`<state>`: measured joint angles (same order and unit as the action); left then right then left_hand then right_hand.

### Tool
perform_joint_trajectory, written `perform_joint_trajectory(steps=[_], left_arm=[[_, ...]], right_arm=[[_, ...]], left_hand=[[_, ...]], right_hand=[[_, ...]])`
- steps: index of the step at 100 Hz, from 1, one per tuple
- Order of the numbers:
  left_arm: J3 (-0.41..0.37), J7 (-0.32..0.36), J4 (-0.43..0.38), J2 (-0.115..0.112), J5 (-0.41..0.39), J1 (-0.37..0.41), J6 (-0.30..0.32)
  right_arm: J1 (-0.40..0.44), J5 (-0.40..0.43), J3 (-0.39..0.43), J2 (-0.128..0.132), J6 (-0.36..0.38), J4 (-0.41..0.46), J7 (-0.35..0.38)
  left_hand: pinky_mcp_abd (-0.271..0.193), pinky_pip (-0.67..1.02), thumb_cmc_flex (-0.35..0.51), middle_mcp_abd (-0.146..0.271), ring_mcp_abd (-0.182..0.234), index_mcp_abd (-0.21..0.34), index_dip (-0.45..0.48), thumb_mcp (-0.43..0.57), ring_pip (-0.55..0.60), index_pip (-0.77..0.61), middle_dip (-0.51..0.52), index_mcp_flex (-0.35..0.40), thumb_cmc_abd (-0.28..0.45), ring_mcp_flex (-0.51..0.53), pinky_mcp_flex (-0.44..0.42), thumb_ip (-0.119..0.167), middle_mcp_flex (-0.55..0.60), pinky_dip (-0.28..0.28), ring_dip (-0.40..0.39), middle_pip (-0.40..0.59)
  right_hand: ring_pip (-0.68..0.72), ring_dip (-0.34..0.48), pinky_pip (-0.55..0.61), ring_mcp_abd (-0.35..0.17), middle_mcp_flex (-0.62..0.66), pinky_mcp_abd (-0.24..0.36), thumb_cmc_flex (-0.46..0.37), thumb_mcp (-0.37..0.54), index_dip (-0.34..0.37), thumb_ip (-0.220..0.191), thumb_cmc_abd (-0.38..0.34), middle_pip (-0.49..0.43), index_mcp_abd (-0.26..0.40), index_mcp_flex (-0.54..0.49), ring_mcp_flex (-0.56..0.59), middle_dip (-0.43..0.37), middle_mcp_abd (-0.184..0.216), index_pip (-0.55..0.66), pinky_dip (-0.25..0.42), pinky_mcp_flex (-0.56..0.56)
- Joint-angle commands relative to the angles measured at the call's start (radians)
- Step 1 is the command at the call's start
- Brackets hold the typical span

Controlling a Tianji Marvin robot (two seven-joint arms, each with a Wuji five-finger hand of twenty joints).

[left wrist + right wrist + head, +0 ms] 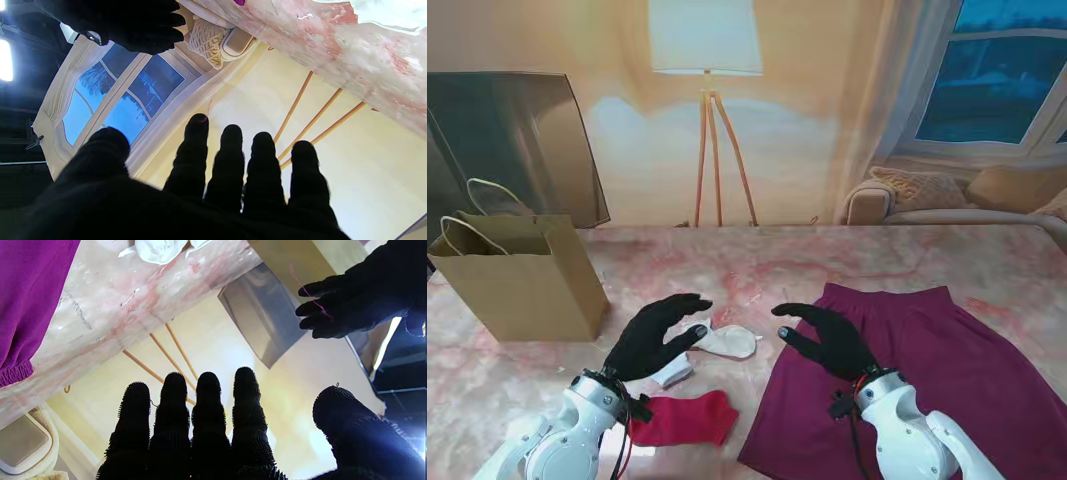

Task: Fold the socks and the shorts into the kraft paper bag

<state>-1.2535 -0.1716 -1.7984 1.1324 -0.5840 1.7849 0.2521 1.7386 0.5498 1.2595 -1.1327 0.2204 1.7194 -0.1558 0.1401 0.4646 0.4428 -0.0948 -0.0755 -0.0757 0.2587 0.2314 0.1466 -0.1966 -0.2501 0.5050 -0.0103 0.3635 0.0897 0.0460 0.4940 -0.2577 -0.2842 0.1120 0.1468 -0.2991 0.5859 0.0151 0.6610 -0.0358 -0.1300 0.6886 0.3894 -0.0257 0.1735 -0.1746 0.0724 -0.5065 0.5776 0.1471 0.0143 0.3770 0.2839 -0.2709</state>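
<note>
A kraft paper bag [527, 280] stands upright at the table's far left, mouth up. Maroon shorts [927, 370] lie spread flat on the right; their purple edge [30, 290] shows in the right wrist view. A white sock [725, 341] lies mid-table, also seen as the white sock [156, 250], with a red sock [685, 418] nearer to me. My left hand [655, 335] hovers above the white sock, fingers [230, 160] apart, holding nothing. My right hand [827, 338] hangs over the shorts' left edge, fingers [206, 406] spread, empty.
A dark glass panel [507, 150] stands behind the bag. A small white object [672, 374] lies under my left hand. The marble table top [757, 265] runs back to a backdrop showing a floor lamp [707, 100] and a sofa.
</note>
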Motion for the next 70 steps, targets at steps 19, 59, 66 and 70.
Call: perform_joint_trajectory(steps=[19,59,66,70], left_arm=[[0.002,0.004,-0.010,-0.004,-0.002,0.007,0.004],[-0.038,0.041,-0.061,-0.012,-0.015,0.009,0.007],[-0.061,0.066,-0.089,-0.016,-0.020,0.008,0.001],[-0.073,0.079,-0.105,-0.018,-0.023,0.006,-0.004]], right_arm=[[0.015,0.006,-0.009,0.001,0.004,0.010,-0.005],[0.021,0.014,-0.017,-0.001,-0.005,0.028,-0.017],[0.022,0.015,-0.019,-0.002,-0.006,0.028,-0.024],[0.023,0.015,-0.020,-0.002,-0.006,0.029,-0.026]], left_hand=[[-0.011,-0.009,-0.009,0.020,0.027,0.011,-0.002,-0.035,-0.026,0.011,0.001,-0.014,0.031,-0.031,-0.006,0.032,-0.032,0.007,0.004,-0.016],[-0.010,-0.007,-0.001,0.023,0.027,0.011,0.001,-0.032,-0.024,0.009,-0.002,-0.010,0.024,-0.022,-0.001,0.034,-0.024,0.007,0.002,-0.015],[-0.014,-0.004,0.002,0.024,0.028,0.012,0.002,-0.030,-0.023,0.008,-0.002,-0.009,0.022,-0.018,0.004,0.034,-0.022,0.005,0.001,-0.014],[-0.015,-0.002,0.004,0.027,0.028,0.013,0.002,-0.028,-0.022,0.007,-0.002,-0.009,0.021,-0.016,0.006,0.034,-0.020,0.004,0.001,-0.013]], right_hand=[[-0.019,0.004,-0.001,-0.032,-0.019,0.018,0.031,-0.024,0.007,0.026,-0.014,0.015,0.017,0.029,-0.016,-0.007,0.002,0.004,-0.002,0.002],[-0.015,-0.001,0.006,-0.026,-0.020,0.012,0.026,-0.024,0.009,0.026,-0.014,0.009,0.022,0.027,-0.009,-0.004,0.002,0.006,0.003,-0.004],[-0.014,-0.002,0.007,-0.024,-0.018,0.011,0.025,-0.023,0.009,0.026,-0.013,0.007,0.021,0.025,-0.008,-0.003,0.002,0.007,0.004,-0.005],[-0.014,-0.003,0.008,-0.024,-0.018,0.012,0.024,-0.022,0.009,0.026,-0.013,0.007,0.020,0.025,-0.008,-0.003,0.002,0.007,0.004,-0.005]])
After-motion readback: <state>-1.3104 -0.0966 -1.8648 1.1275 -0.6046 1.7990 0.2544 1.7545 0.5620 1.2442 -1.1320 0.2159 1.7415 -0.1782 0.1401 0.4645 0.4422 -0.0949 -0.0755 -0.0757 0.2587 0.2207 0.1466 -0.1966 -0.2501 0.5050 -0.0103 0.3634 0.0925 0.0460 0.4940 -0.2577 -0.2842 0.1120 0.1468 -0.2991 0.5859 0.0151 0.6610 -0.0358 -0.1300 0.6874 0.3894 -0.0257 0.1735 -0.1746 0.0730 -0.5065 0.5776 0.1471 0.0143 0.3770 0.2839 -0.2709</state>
